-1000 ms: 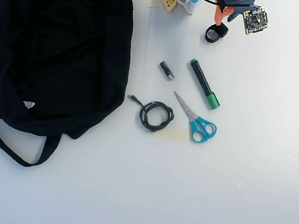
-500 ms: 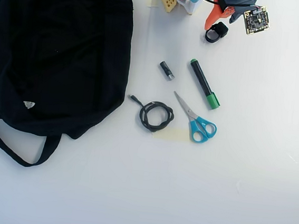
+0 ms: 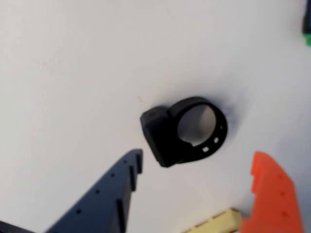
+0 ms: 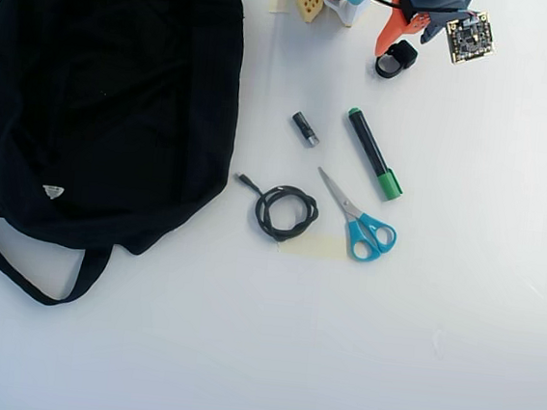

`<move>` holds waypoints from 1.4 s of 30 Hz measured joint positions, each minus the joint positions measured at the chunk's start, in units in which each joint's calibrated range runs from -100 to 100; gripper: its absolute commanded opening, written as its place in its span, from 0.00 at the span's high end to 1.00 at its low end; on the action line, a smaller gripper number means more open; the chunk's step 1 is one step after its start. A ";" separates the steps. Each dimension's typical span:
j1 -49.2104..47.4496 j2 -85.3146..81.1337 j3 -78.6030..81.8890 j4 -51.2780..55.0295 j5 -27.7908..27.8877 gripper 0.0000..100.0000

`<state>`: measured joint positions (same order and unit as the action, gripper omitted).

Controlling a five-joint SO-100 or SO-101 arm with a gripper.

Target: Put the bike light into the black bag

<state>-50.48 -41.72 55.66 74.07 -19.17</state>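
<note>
pincer spread wide, straddling bike light for a grasp | light lies free on bench | black bag well apart, unreached

The bike light was a small chunky black block with a ring-shaped strap loop, lying flat on the white desk, well off to the right of the black bag in the overhead view. The bag itself was a big, soft, slumped fabric thing with a small white triangular label and a long strap trailing below it.
</note>
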 measured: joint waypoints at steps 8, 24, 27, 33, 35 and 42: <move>0.00 0.00 1.10 0.00 0.00 0.71; 0.00 0.00 1.26 -2.15 0.00 0.71; 0.00 0.00 1.26 -3.09 0.00 0.71; -1.54 0.00 1.73 -4.38 -1.17 0.71; -1.76 0.00 1.89 -4.38 -1.47 0.71; -1.69 0.08 2.20 -4.38 -1.51 0.71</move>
<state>-52.17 -41.64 57.86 69.69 -20.68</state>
